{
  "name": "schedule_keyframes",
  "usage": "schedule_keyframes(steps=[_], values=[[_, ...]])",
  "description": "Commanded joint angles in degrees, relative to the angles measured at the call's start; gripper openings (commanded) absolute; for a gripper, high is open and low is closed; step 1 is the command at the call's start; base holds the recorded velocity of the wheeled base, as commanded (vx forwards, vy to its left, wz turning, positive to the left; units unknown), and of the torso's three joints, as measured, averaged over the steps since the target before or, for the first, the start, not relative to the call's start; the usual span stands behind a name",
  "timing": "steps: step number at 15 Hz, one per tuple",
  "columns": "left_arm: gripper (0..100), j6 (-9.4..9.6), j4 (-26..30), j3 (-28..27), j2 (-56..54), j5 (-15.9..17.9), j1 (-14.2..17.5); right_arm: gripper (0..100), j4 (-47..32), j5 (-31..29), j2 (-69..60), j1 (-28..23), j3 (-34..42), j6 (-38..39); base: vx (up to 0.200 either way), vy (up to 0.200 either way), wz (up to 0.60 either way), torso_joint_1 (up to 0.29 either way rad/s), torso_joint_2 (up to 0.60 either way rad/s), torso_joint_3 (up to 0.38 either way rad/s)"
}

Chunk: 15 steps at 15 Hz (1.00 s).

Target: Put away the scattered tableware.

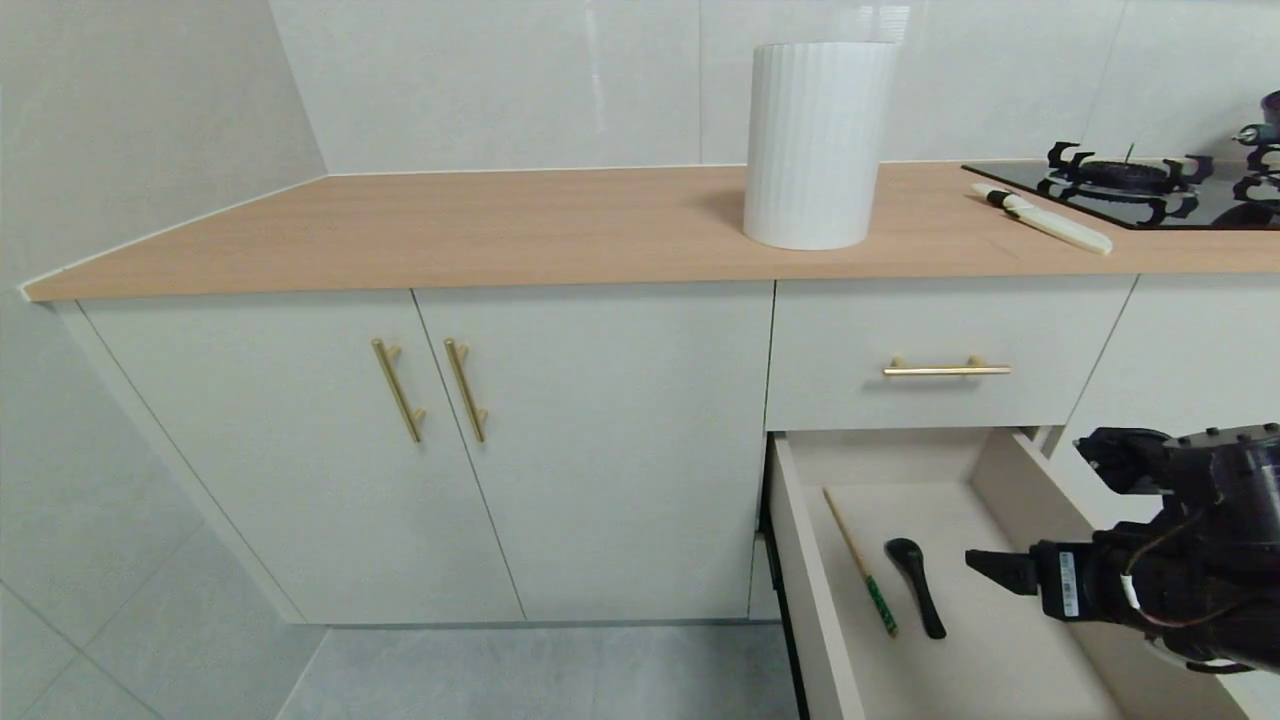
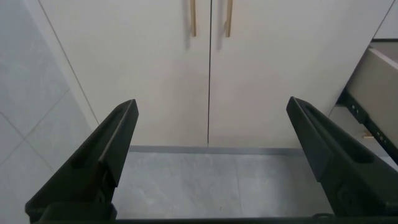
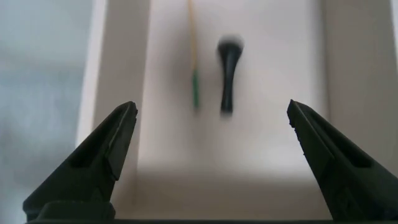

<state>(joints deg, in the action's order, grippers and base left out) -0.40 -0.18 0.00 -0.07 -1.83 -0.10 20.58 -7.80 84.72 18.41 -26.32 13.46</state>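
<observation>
Wood counter (image 1: 500,230), tiled wall (image 1: 480,80). Open drawer (image 1: 800,560) holds chopstick (image 1: 860,575), black spoon (image 1: 915,585). Right gripper (image 3: 211,109) spread above them; left gripper (image 2: 211,109) spread too.

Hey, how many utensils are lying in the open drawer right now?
2. A green-tipped chopstick lies nearer the left wall of the open drawer, and a black spoon lies just right of it. The drawer's near end is out of view, so more may be hidden.

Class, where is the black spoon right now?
In the head view, the black spoon lies inside the open cream drawer, lower right, just right of the green-tipped wooden chopstick.
</observation>
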Motion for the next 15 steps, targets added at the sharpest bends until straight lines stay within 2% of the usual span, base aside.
schedule_keyframes(steps=[1,5,6,7,9,12,14,15], values=[[100,-0.04,0.0,0.0,0.1,0.0,0.0,100,-4.8,0.0,-7.9,2.7,0.4,0.0,-0.200,0.000,0.00,-0.002,0.00,0.007],[100,0.05,0.0,0.0,0.1,0.0,0.0,100,-21.0,0.1,-16.3,5.8,0.7,0.1,-0.200,0.000,0.00,-0.001,0.01,0.005],[100,0.05,0.0,0.0,0.1,0.0,0.0,100,-24.2,0.1,-17.4,6.8,1.0,0.1,-0.200,0.000,0.00,-0.007,0.00,0.007],[100,0.05,0.0,0.0,0.1,0.0,0.0,100,-24.2,0.1,-17.4,6.8,1.0,0.1,-0.200,0.000,0.00,0.012,0.00,0.007],[100,0.05,0.1,0.0,0.1,0.0,0.0,100,-32.2,0.1,-17.1,9.0,1.2,0.2,0.000,0.000,0.00,0.000,0.00,0.000],[100,-0.04,0.1,0.0,0.1,0.0,0.0,100,-32.9,1.6,-9.9,9.0,2.1,1.5,0.000,0.000,0.00,0.000,0.00,0.000],[100,-0.04,0.0,0.0,0.1,0.0,0.0,100,-28.7,1.6,-0.2,9.0,2.2,2.2,0.000,0.000,0.00,0.000,0.00,0.000],[100,-0.04,0.1,0.0,0.1,0.0,0.0,100,-22.5,1.6,5.7,9.0,2.9,3.7,0.000,0.000,0.00,0.000,0.00,0.000]])
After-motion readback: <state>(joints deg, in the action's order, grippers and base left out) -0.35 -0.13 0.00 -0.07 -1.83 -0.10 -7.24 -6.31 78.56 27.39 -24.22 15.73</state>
